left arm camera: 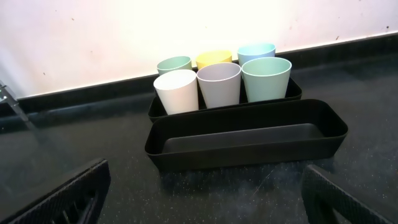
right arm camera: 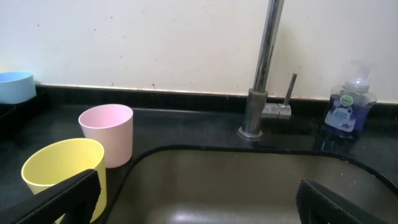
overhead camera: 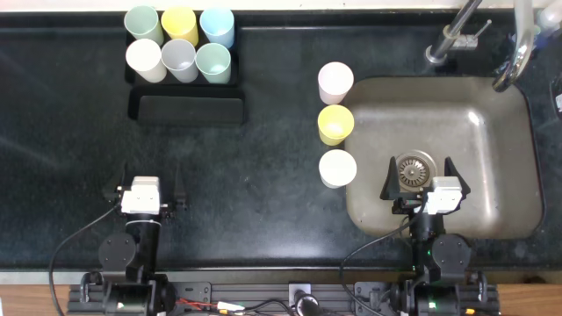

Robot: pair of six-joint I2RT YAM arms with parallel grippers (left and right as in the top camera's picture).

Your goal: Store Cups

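**Black trays, pastel cups, idle grippers**

Left gripper (overhead camera: 149, 186) and right gripper (overhead camera: 421, 177) both have their fingers spread apart and hold nothing. The right one hangs over the steel sink (overhead camera: 492, 158). Along the sink's left rim stand a white cup (overhead camera: 337, 168), a yellow cup (overhead camera: 335, 125) and a pink cup (overhead camera: 335, 82). An empty black tray (left arm camera: 249, 152) lies before a second tray (left arm camera: 157, 109) holding six cups (left arm camera: 218, 84). The soap bottle (right arm camera: 348, 109) has an unreadable label.

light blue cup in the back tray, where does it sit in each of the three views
Top view: light blue cup, upper left, right end of the back row of cups.
Left wrist view, back row, just behind the teal cup.
Right wrist view, cut by the frame's edge, beyond the pink cup.
Shared landmark: the black counter meeting the pale wall behind the cup.
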